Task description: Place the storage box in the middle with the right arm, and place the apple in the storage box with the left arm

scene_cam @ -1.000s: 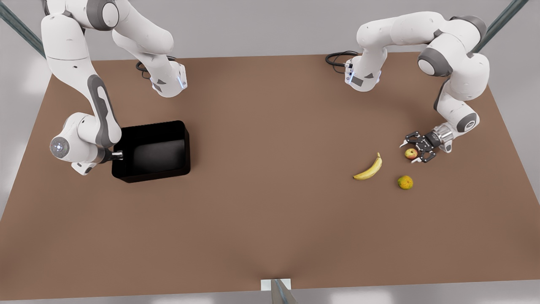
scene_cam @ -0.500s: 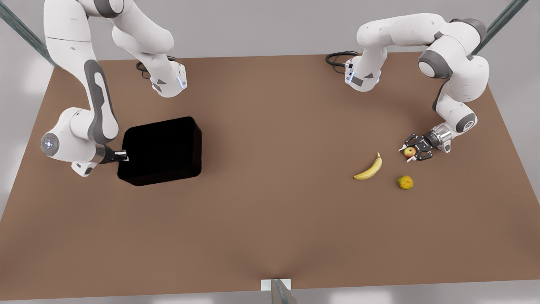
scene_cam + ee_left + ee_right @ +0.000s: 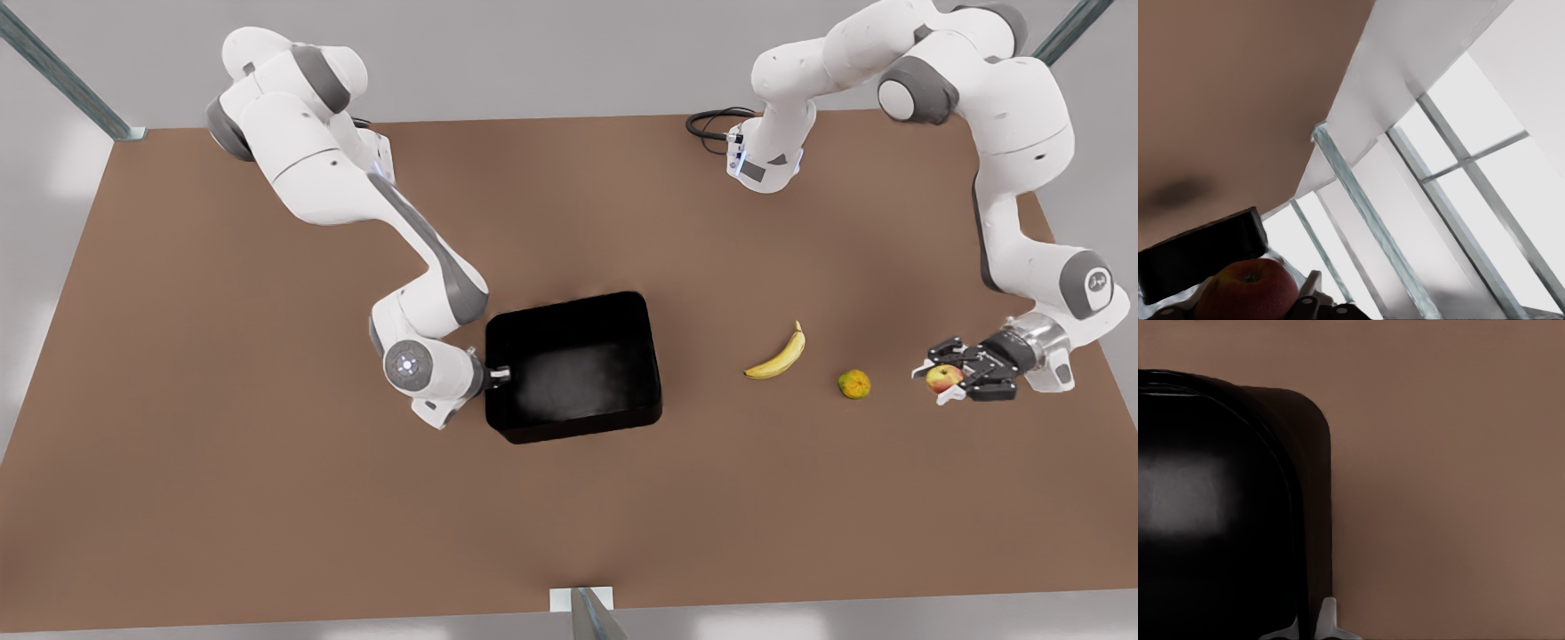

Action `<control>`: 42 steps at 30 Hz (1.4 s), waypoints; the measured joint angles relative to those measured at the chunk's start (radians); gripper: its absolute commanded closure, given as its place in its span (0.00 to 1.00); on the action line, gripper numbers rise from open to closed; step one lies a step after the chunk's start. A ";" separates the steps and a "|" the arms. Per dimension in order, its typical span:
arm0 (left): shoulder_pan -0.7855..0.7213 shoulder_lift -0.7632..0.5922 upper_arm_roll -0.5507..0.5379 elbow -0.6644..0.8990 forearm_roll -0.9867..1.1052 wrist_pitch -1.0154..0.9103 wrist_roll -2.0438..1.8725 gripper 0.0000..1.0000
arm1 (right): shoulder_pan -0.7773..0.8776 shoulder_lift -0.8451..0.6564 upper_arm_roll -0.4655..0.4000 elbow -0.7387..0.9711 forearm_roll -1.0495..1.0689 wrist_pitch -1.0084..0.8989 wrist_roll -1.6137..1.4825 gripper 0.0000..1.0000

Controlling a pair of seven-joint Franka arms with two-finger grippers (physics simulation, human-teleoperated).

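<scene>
Black storage box (image 3: 573, 366), mid-table, gripped at its wall by right jaws; left jaws hold the apple (image 3: 942, 378).

Storage box (image 3: 573, 366) — glossy black tub, rounded corners, open side up, near table centre, right gripper (image 3: 498, 374) clamped on wall at front view's left. Apple (image 3: 943, 378) — yellow-red, pinched in left gripper (image 3: 948, 380), far at front view's right.
</scene>
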 measured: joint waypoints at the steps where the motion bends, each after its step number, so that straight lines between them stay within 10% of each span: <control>1: -0.003 -0.010 -0.059 0.035 0.034 0.002 -0.012 0.79 | 0.046 0.016 0.000 0.010 0.002 0.019 0.031 0.79; 4: -0.016 -0.052 -0.256 0.060 0.170 0.078 -0.159 0.79 | 0.063 0.041 -0.001 0.029 -0.001 0.044 0.040 0.79; 5: -0.017 -0.052 -0.318 0.077 0.227 0.089 -0.209 0.79 | 0.062 0.041 -0.003 0.031 -0.002 0.043 0.033 0.59; 6: -0.018 -0.049 -0.366 0.093 0.282 0.105 -0.259 0.79 | 0.062 0.039 -0.005 0.030 -0.007 0.043 0.037 0.00; 15: -0.057 0.013 -0.612 0.110 0.657 0.313 -0.636 0.79 | 0.024 0.022 -0.010 0.152 -0.015 -0.111 0.032 0.00; 26: -0.238 0.332 -0.686 0.529 1.240 0.672 -1.345 0.79 | -0.139 -0.403 -0.071 0.152 -0.228 -0.648 -0.193 0.00; 30: -0.418 0.420 -0.613 0.687 1.640 0.754 -1.643 0.79 | -0.300 -0.613 -0.075 0.066 -0.232 -0.712 -0.203 0.00; 34: -0.577 0.474 -0.512 0.789 2.181 0.830 -1.924 0.79 | -0.401 -0.932 -0.135 -0.413 -0.136 -0.434 -0.354 0.00; 42: -0.716 0.474 -0.464 0.816 3.299 0.952 -2.533 0.79 | -0.376 -0.935 -0.186 -0.447 -0.136 -0.426 -0.375 0.00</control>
